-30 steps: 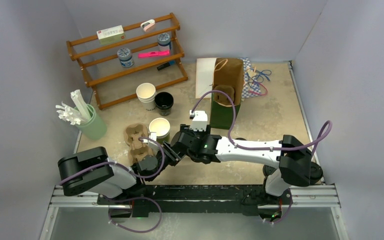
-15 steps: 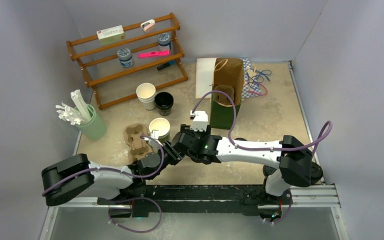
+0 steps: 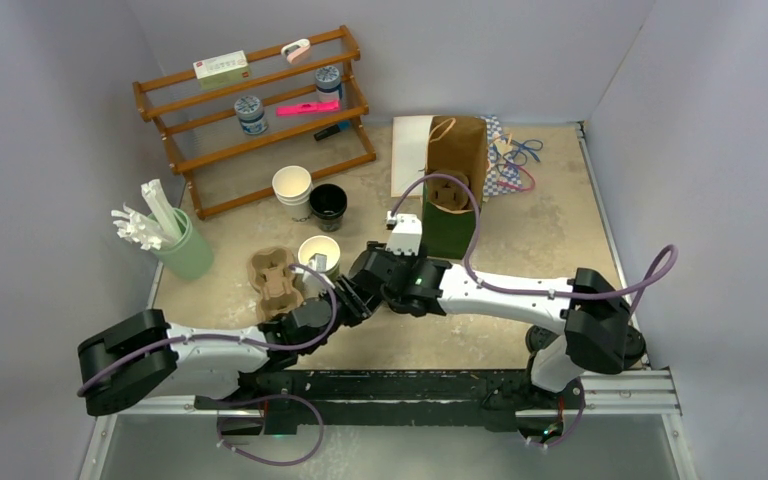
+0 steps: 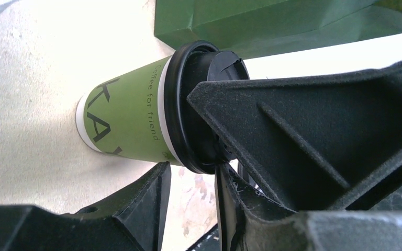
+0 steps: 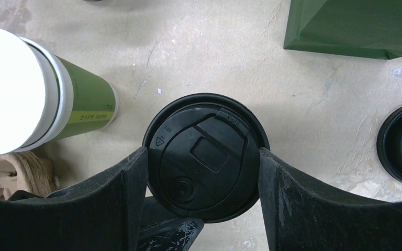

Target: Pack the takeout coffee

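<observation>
Two arms stretch low and inward and meet at the centre of the overhead view. The right gripper (image 5: pixel 203 155) points down at a slant, its fingers pressed against both sides of the black lid (image 5: pixel 209 136), gripping the coffee cup (image 4: pixel 128 123). The left gripper (image 4: pixel 192 180) lies level, jaws partly apart on nothing, tips just beside the cup. The cup is olive-green and stands upright on the table (image 5: pixel 293 78), right of a lidless cup (image 5: pixel 26 89).
</observation>
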### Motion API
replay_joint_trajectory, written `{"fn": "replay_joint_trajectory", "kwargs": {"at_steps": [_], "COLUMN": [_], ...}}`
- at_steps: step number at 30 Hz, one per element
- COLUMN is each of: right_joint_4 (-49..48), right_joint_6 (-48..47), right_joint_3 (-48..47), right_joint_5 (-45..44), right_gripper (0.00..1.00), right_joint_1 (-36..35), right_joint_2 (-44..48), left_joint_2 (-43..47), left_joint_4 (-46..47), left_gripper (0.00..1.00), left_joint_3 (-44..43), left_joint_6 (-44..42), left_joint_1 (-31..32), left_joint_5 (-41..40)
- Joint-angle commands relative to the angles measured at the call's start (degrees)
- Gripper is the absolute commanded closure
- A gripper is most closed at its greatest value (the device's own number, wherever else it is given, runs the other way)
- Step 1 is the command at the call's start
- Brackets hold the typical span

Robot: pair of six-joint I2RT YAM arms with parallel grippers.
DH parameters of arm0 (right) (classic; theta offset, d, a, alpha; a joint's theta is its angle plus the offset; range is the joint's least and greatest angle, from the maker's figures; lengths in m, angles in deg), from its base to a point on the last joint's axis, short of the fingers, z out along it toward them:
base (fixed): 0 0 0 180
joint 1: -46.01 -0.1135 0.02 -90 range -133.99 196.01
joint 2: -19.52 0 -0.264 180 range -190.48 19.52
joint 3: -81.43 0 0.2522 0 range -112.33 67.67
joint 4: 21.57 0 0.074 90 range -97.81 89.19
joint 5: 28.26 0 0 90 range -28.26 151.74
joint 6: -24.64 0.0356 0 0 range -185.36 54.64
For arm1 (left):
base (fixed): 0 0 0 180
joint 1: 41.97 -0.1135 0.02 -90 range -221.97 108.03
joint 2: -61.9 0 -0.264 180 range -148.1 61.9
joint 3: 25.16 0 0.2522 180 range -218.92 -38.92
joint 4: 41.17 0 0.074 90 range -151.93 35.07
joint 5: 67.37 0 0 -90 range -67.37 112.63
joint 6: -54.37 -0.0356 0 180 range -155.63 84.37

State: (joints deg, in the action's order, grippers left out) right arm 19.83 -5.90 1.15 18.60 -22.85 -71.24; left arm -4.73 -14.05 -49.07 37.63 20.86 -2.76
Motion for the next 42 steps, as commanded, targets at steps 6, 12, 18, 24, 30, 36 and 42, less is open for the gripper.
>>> {"fn": "replay_joint_trajectory", "kwargs": {"at_steps": [6,12,18,24,30,36,42], "right_joint_4": [3.4,4.9,6.7,8.7,18.7,23.6,20.0], "right_joint_6": [-4.7,-9.4,-15.2,-22.4,-29.8,-33.2,-34.0], "right_joint_3": [-2.4,-4.0,-4.2,-4.5,-8.6,-12.7,-10.7], "right_joint_5": [17.8,18.3,19.2,22.8,26.6,28.7,30.2], "right_gripper": [0.48,0.51,0.52,0.53,0.52,0.48,0.43], "right_joint_1": [1.1,3.2,5.8,7.7,8.1,8.3,8.5], "right_joint_2": [0.7,2.0,2.0,4.8,5.4,1.9,2.1], "left_joint_2": [0.7,7.8,16.5,26.8,35.8,34.4,31.7], "left_joint_4": [-18.2,-20.4,-27.7,-37.6,-46.7,-47.4,-47.4], "left_gripper": [0.59,0.48,0.37,0.37,0.35,0.35,0.35], "left_joint_3": [-7.0,-8.6,-10.8,-11.5,-12.2,-12.9,-13.9], "left_joint_6": [-13.3,-19.0,-22.7,-21.8,-21.5,-22.3,-23.7], "left_joint_1": [-0.6,-0.6,-0.6,-0.7,-2.1,-4.6,-7.6], "left_joint_5": [-4.7,-0.5,6.5,9.8,10.0,12.9,17.7]}}
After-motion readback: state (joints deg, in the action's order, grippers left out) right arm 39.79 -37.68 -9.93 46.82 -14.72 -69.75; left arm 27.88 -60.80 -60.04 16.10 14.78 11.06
